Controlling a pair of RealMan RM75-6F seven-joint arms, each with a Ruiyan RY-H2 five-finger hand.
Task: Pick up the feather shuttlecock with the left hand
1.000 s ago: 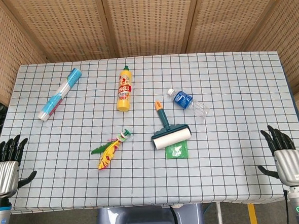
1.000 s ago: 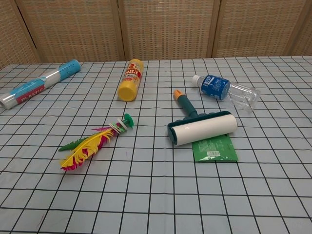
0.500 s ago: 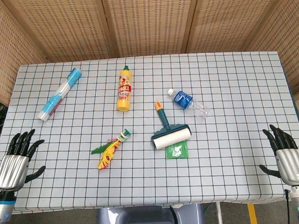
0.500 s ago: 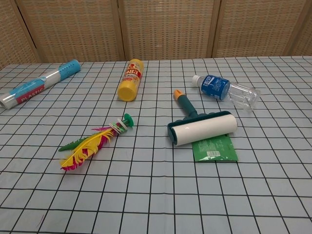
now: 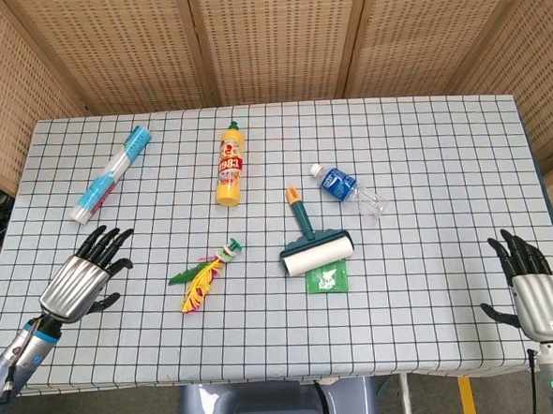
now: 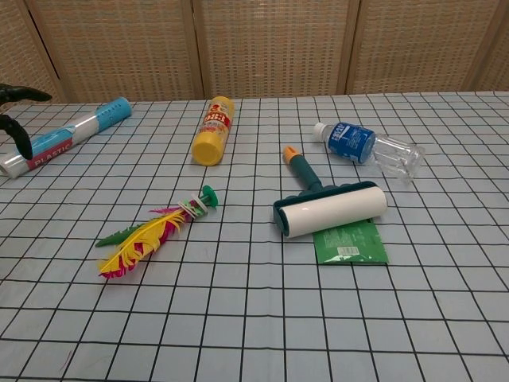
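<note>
Feather shuttlecock (image 5: 204, 274) lying flat on the checked table (image 5: 424, 160), yellow, pink and green plumes, green cap, left hand (image 5: 77, 283) nearby, fingers spread, empty, right hand (image 5: 532, 290) spread, empty.

Both views were bright and evenly lit from overhead; shadows under the lint roller (image 6: 330, 209) were short and soft; focus stayed sharp throughout, without glare.
</note>
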